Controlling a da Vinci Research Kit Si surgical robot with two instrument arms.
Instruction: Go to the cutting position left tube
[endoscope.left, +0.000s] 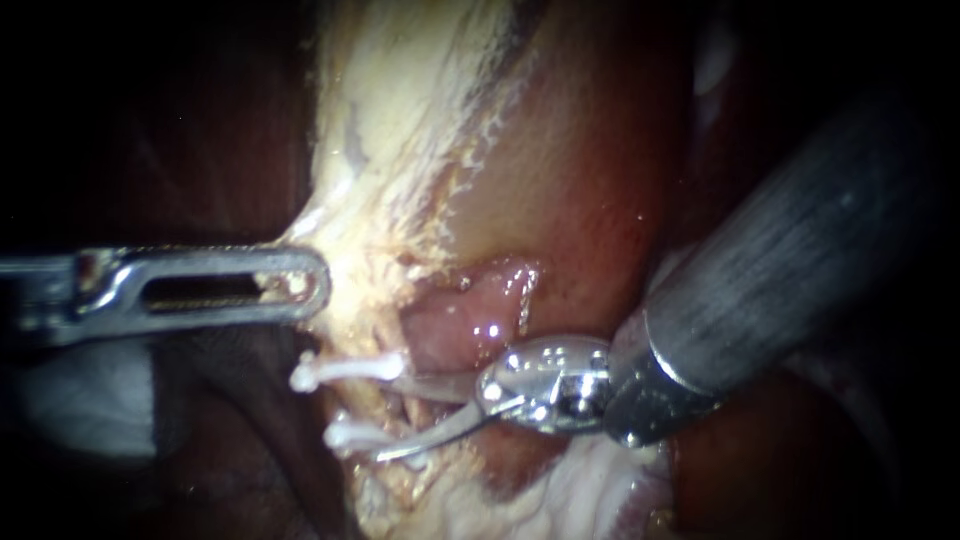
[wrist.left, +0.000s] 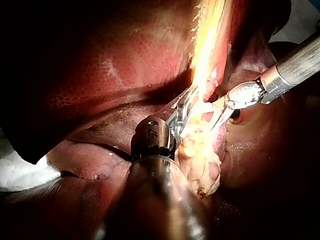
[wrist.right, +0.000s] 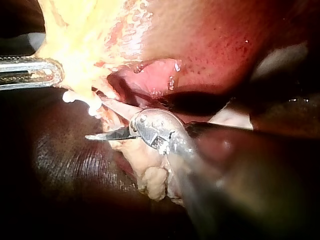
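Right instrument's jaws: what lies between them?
The open jaws of the right instrument straddle pale tissue beside two white clips. Whether a tube runs inside that tissue cannot be seen; it is covered.

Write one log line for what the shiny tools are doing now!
left slotted steel instrument: shut on pale yellow tissue | right silver bladed instrument: jaws open beside two white clips

Darkness closes round the brightly lit middle on every side, broken only by a white sheet (wrist.left: 22, 175) lying near at one edge and a pale grey surface (wrist.left: 306, 21) far off at another.
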